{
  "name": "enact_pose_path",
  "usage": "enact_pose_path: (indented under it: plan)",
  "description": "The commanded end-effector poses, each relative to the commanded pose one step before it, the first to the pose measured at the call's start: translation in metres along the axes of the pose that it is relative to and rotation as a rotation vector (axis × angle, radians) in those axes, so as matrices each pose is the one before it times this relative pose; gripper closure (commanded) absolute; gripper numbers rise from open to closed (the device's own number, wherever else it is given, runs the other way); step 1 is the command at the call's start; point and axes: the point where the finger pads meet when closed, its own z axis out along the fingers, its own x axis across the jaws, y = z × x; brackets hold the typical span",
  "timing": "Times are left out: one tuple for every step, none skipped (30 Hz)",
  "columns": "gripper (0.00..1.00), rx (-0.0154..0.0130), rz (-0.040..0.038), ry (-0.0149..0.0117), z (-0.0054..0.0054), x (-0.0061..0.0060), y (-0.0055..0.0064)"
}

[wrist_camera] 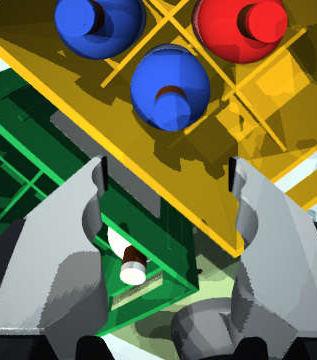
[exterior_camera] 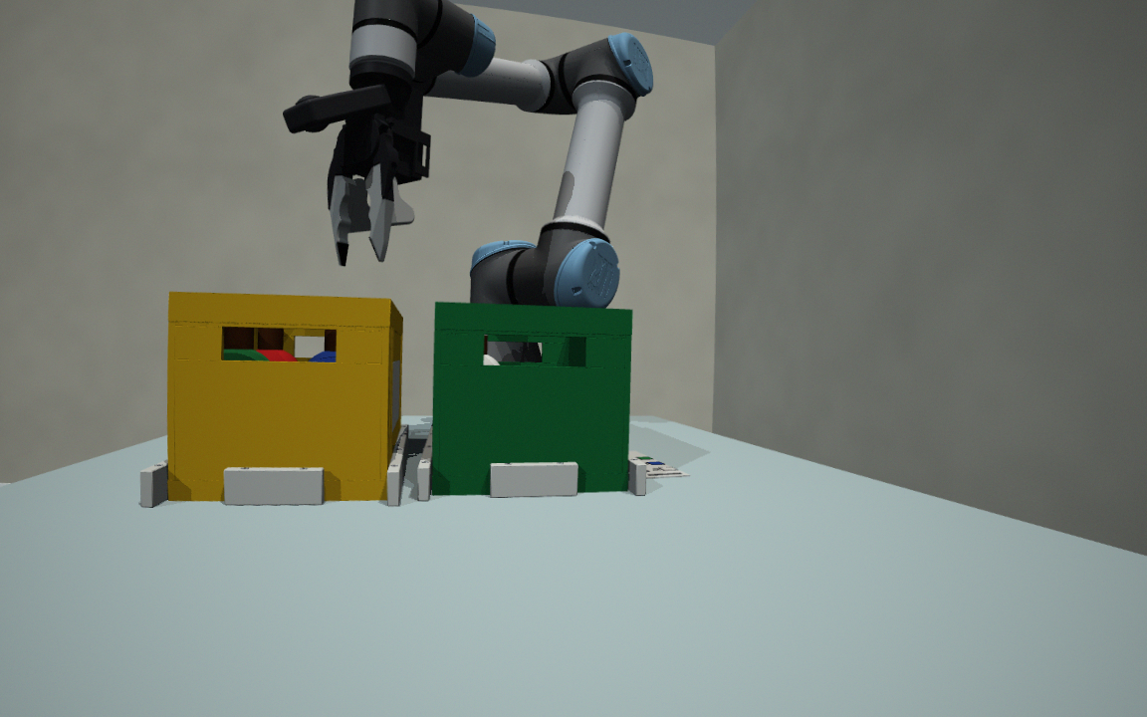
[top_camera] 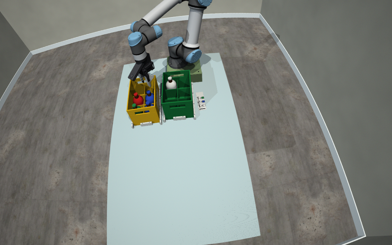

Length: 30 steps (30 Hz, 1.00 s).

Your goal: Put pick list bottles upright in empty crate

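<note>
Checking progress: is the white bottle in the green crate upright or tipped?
Upright: the white bottle stands cap-up in a rear cell of the green crate.

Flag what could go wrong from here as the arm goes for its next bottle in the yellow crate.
1. The red bottle and blue bottles stand in adjoining cells; the open gripper could knock a neighbour or catch a divider.
2. The yellow crate stands loose, so a bump could shove it against the green crate.
3. Picking red looks wrong: the pick list shows none.

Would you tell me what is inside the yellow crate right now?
The yellow crate holds a red bottle, two blue bottles and a green bottle, each upright. The crate's walls hide their lower bodies and labels.
</note>
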Motion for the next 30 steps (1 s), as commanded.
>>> enact_pose_path:
  plan:
    - [0.62,0.00474,-0.00051,0.00201,-0.00123,0.00107,-0.00863]
    - [0.62,0.00000,0.00000,-0.00002,0.00000,-0.00001,0.00000]
    - [0.62,0.00000,0.00000,-0.00002,0.00000,-0.00001,0.00000]
    - [0.62,0.00001,0.00004,-0.00003,-0.00001,0.00004,0.00007]
    - [0.62,-0.00002,-0.00001,-0.00001,0.00000,-0.00001,-0.00001]
    - [0.62,-0.00175,0.00030,-0.00045,0.00083,-0.00010,0.00145]
    - [0.62,0.00000,0.00000,0.00000,0.00000,0.00000,-0.00001]
    - [0.62,0.00000,0.00000,0.00000,0.00000,0.00000,0.00000]
    - [0.62,0.00000,0.00000,0.00000,0.00000,0.00000,0.00000]
    - [0.62,0.00000,0.00000,0.00000,0.00000,0.00000,-0.00001]
    - [0.62,0.00000,0.00000,0.00000,0.00000,0.00000,0.00000]
    - [0.62,0.00000,0.00000,0.00000,0.00000,0.00000,0.00000]
    - [0.62,0.00000,0.00000,0.00000,0.00000,0.00000,0.00000]
    - [0.62,-0.00302,-0.00034,-0.00013,0.00282,-0.00017,0.00058]
    - [0.62,-0.00146,0.00000,-0.00017,0.00199,-0.00007,0.00059]
    - [0.62,0.00002,0.00000,0.00001,0.00142,-0.00001,-0.00003]
    - [0.62,0.00000,0.00001,0.00000,0.00133,0.00001,0.00000]
    - [0.62,0.00000,0.00001,0.00000,0.00133,0.00001,0.00000]
    - [0.62,0.00000,0.00001,0.00000,0.00133,0.00001,0.00000]
    - [0.62,0.00000,0.00001,0.00000,0.00133,0.00001,0.00000]
    - [0.62,0.00000,0.00001,0.00000,0.00133,0.00001,0.00000]
    - [0.62,0.00000,0.00001,0.00000,0.00133,0.00001,0.00000]
    - [0.62,0.00000,0.00001,0.00000,0.00133,0.00001,0.00000]
    - [0.62,0.00000,0.00001,0.00000,0.00133,0.00001,0.00000]
    - [0.62,0.00000,0.00000,0.00000,0.00000,0.00000,0.00000]
    - [0.62,0.00000,0.00000,0.00000,0.00000,0.00000,0.00000]
    - [0.62,0.00000,0.00001,0.00000,0.00134,0.00001,0.00000]
    - [0.62,0.00000,0.00001,0.00000,0.00133,0.00001,0.00000]
    - [0.62,0.00000,0.00001,0.00000,0.00133,0.00001,0.00000]
    - [0.62,0.00000,0.00001,0.00000,0.00133,0.00001,0.00000]
